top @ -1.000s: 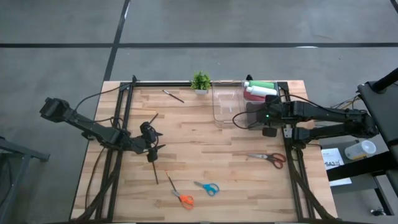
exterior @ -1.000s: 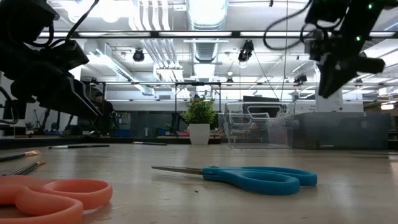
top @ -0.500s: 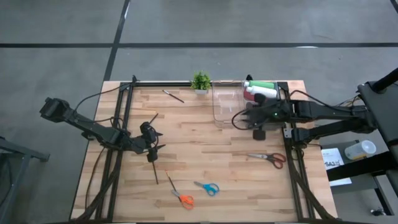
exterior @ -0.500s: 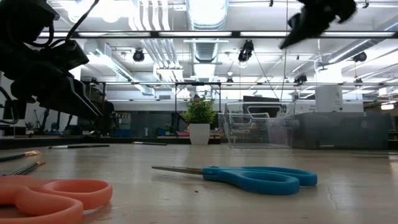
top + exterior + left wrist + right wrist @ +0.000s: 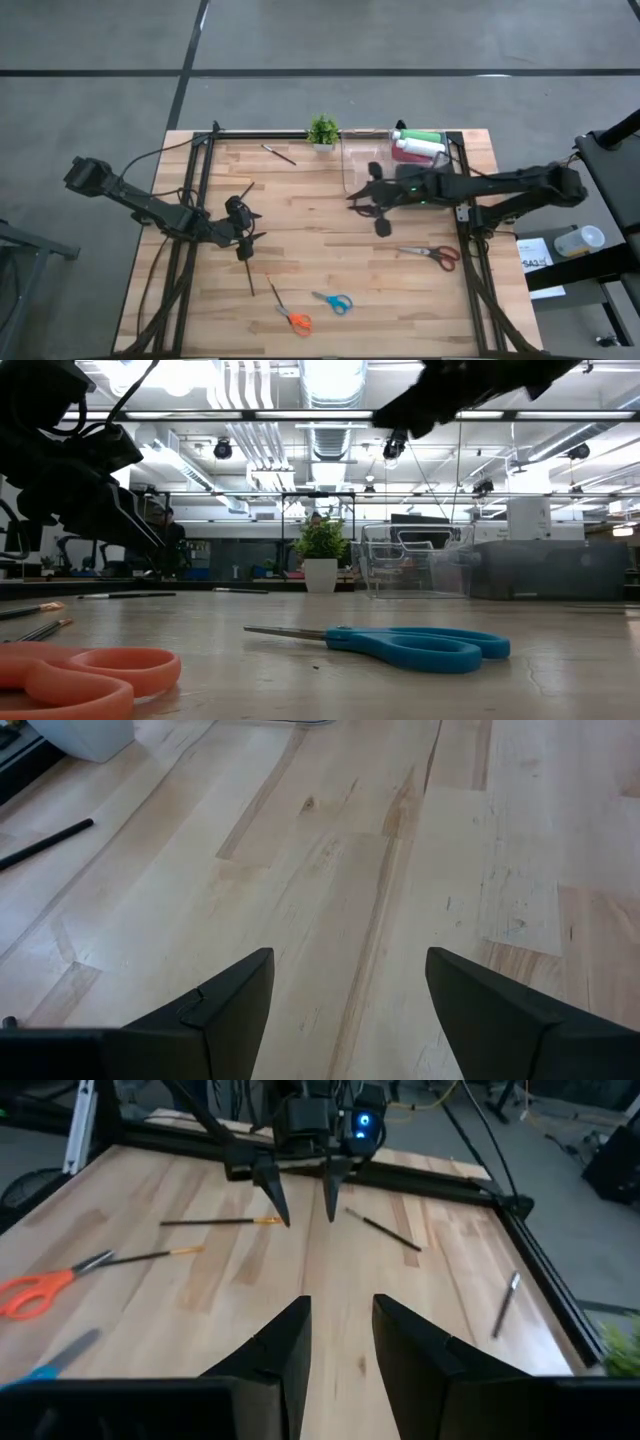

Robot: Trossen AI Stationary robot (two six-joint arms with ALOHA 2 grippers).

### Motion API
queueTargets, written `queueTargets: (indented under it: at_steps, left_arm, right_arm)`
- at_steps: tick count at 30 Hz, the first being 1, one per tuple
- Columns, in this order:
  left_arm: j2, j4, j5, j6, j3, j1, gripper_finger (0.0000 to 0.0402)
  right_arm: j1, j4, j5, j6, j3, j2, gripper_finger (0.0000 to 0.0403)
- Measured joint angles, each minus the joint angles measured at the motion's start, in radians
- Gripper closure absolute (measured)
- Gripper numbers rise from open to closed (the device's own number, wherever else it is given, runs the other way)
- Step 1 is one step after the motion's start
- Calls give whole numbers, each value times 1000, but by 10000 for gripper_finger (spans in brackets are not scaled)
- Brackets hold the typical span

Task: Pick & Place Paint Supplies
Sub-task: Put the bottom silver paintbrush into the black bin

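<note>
Thin brushes (image 5: 247,270) lie flat on the table (image 5: 320,300) beside the left gripper (image 5: 245,238). They look light and stiff; pinch one mid-stick. Both arms' jaws are released, holding nothing.

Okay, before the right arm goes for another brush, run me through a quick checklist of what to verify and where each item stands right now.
1. right gripper empty: ok, nothing between its fingers.
2. Right jaws wide enough for a brush: ok, narrowly parted.
3. Target visible: ok, brushes lie ahead of it.
4. left gripper out of the path: not ok, it hangs open right by those brushes.
5. clear bin unobstructed: ok.
6. Bottles settled: ok.
</note>
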Motion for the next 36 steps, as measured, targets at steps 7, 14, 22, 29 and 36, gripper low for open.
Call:
queueTargets:
  at_steps: [7, 14, 22, 29, 36]
  left_arm:
    - [0, 0, 0, 0, 0, 0, 135]
    - [0, 0, 0, 0, 0, 0, 135]
    - [0, 0, 0, 0, 0, 0, 135]
    - [0, 0, 0, 0, 0, 0, 135]
    - [0, 1, 0, 0, 0, 0, 135]
  right_arm:
    - [-1, 363, 106, 74, 3, 239, 298]
    - [0, 660, 257, 60, 25, 459, 298]
    - [-5, 523, 327, 53, 133, 523, 298]
    - [-5, 483, 329, 61, 110, 481, 298]
    - [-17, 484, 342, 120, 86, 443, 298]
